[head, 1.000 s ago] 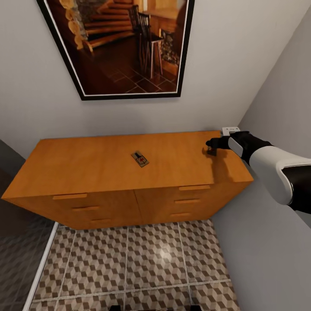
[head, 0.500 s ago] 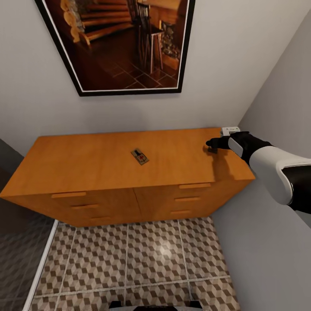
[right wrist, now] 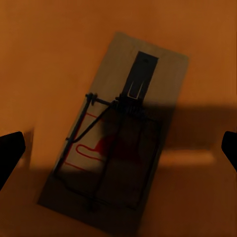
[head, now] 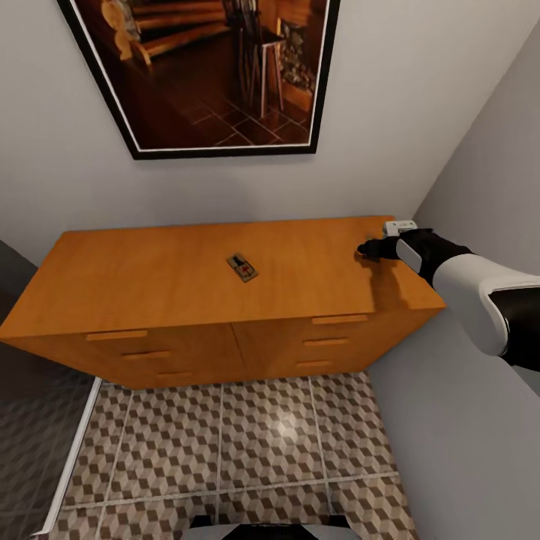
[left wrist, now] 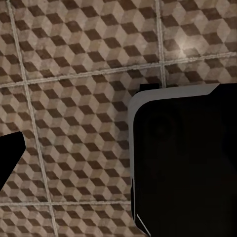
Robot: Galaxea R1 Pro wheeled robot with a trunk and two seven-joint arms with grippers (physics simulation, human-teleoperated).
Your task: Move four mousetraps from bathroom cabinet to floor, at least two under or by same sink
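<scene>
Our view has tilted slightly; right hand [head: 369, 250] still hovers, fingers apart, over a mousetrap [right wrist: 116, 133] on the cabinet [head: 150, 281]; grasp pending.

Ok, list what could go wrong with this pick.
1. The mousetrap lies flat and diagonal between the right gripper's open fingers; closing may catch its corners and spin it.
2. The board is thin, so the fingers may scrape the cabinet top instead of gripping.
3. The gripper works near the cabinet's right end; a nudge could push the trap off.
</scene>
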